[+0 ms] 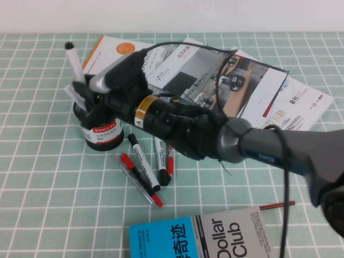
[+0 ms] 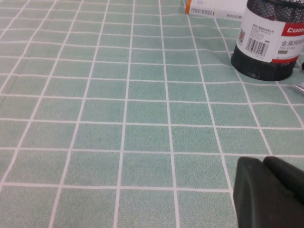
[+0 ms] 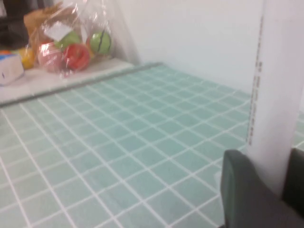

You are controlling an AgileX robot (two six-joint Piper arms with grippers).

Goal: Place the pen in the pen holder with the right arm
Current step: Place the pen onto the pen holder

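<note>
My right gripper is shut on a white-barrelled pen with a black cap. It holds the pen nearly upright, cap up, right above the pen holder, a black mesh cup with a red-and-white label. The gripper hides the holder's mouth and the pen's lower end. In the right wrist view the white barrel stands between the dark fingers. My left gripper is shut and empty, low over the mat, with the holder ahead of it. The left gripper is out of the high view.
Two more black-capped markers, a red-capped marker and a red pen lie just right of the holder. A thin red pencil and a book lie in front. Magazines lie behind.
</note>
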